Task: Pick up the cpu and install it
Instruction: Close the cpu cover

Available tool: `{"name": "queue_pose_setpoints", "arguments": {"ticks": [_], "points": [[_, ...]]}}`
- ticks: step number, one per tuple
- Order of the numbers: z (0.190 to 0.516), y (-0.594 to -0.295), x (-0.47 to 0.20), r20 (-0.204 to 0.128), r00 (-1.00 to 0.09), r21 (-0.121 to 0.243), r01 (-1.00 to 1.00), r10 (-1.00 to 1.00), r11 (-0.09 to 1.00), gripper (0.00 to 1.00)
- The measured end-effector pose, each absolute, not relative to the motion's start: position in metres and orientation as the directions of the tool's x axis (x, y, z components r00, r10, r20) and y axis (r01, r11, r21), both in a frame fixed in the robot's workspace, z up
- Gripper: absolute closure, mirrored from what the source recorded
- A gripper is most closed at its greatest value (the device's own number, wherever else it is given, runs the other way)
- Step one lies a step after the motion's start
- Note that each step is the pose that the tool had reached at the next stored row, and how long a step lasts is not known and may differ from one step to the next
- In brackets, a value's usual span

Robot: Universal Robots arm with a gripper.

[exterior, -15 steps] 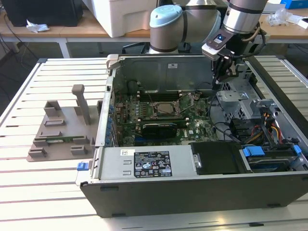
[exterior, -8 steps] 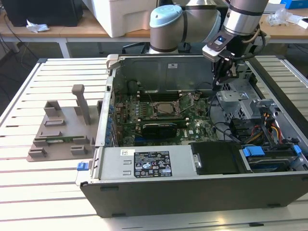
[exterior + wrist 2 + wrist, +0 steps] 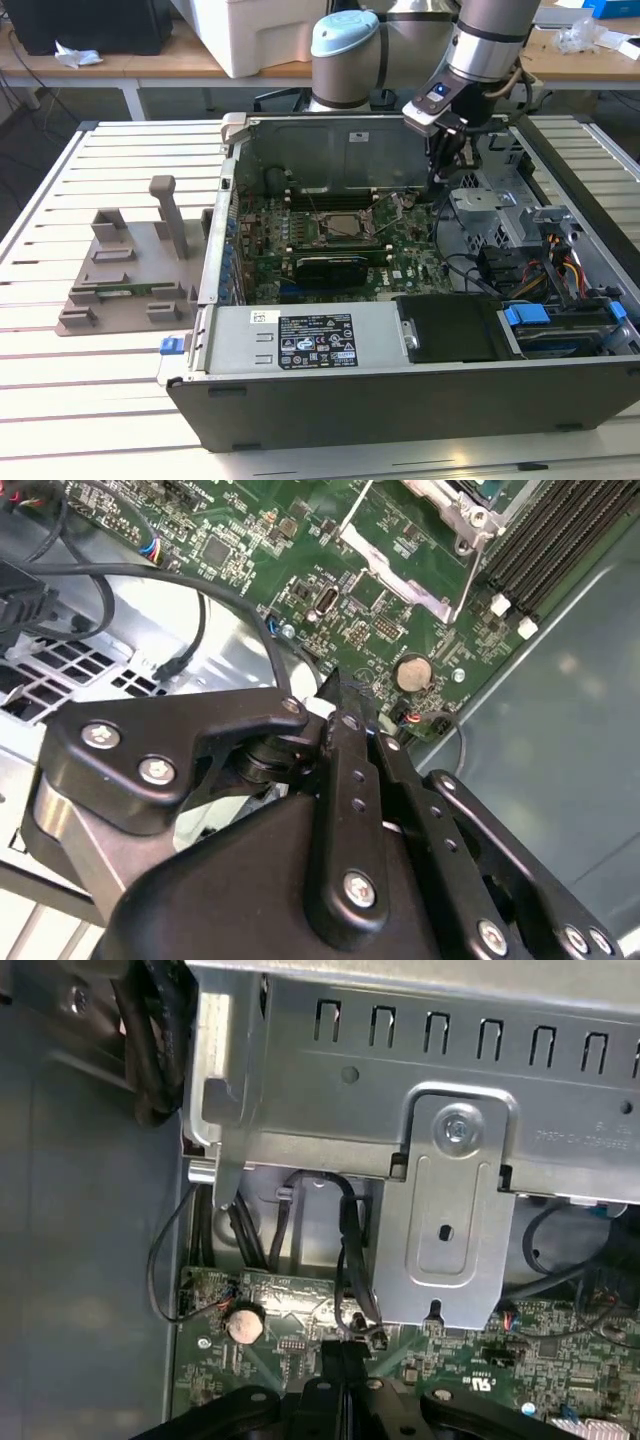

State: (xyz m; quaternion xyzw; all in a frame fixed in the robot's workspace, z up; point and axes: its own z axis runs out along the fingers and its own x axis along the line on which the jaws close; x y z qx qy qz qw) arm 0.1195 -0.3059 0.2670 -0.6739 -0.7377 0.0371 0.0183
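In the socket [image 3: 478,510] at the middle of the motherboard [image 3: 415,262], well apart from the jaws, a silvery-grey square is seen in the exterior view. It is taken to be the cpu [image 3: 345,226]; whether it is fully seated cannot be told.

The chip is judged to be light, stiff and flat. Its smooth metal top is likely to slip, and its underside is too delicate to be touched or knocked. It is best taken by two opposite edges of the thin rim and kept level.

Between the socket and the jaws, a metal load plate [image 3: 400,575] is seen standing open. A round coin cell [image 3: 411,672] lies just beyond the fingertips. A black expansion card [image 3: 330,268] is mounted on the far side of the socket from the jaws.

The jaws hang over the edge of the board beside a metal drive bracket [image 3: 445,1210]. They are drawn together, or very nearly so, and nothing of the chip's size is held between them.

Everything sits inside the open computer case [image 3: 400,400]. A grey holder block [image 3: 120,275] is set outside it on the slatted table [image 3: 90,400], far from the jaws.
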Motion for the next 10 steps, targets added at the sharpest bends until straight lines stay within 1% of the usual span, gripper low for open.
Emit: {"name": "queue_pose_setpoints", "arguments": {"ticks": [10], "points": [[0.245, -0.306, 0.119, -0.023, -0.091, -0.079, 0.993, 0.996, 0.089, 0.89]]}}
